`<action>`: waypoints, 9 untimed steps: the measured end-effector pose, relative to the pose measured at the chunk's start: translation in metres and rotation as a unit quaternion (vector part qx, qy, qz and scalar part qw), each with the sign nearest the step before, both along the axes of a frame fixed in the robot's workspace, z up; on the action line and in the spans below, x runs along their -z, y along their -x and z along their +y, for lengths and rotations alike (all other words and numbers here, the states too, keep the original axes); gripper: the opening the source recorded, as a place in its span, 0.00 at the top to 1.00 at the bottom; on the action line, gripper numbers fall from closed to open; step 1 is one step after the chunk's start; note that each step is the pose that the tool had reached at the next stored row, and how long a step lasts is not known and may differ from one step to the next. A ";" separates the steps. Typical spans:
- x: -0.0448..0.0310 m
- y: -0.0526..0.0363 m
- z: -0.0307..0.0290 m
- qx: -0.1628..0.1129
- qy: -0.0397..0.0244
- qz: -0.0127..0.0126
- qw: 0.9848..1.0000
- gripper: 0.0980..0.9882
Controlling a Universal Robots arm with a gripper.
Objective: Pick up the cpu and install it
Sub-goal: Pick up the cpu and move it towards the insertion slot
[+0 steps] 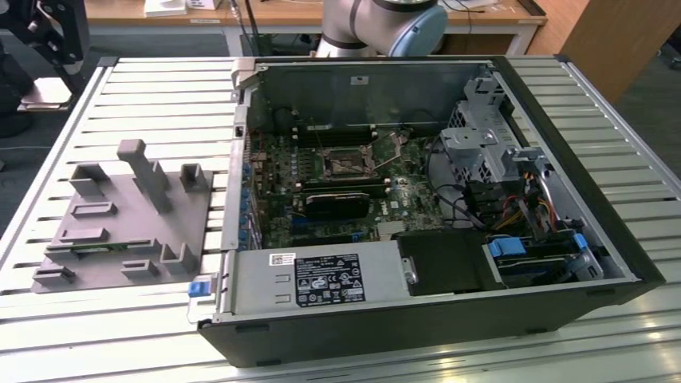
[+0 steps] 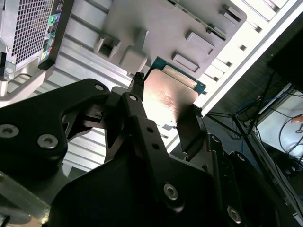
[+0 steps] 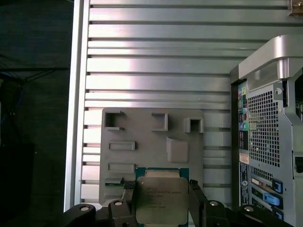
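Over the grey tray (image 3: 151,142), your gripper (image 3: 161,189) pinches the cpu (image 3: 161,202) by two opposite edges, silver top flat, probably to spare its underside. The case (image 1: 426,199) lies open beside the tray.

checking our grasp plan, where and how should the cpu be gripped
Grip the cpu by two opposite thin edges, coming in square to its flat metal top. It is a thin flat square, so only the rim offers parallel faces, and the top stays untouched. The end effector holds it that way now, with its fingers on opposite edges.
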State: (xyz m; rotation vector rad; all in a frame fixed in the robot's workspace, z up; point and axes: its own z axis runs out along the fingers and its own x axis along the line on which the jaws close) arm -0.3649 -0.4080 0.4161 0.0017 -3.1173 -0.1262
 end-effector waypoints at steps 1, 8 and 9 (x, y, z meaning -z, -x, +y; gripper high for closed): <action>0.0000 -0.0008 0.0000 0.000 0.000 0.000 1.000 0.51; 0.0000 -0.0070 0.0000 0.000 0.000 0.000 1.000 0.51; 0.0000 -0.0080 0.0000 0.000 0.000 0.000 1.000 0.51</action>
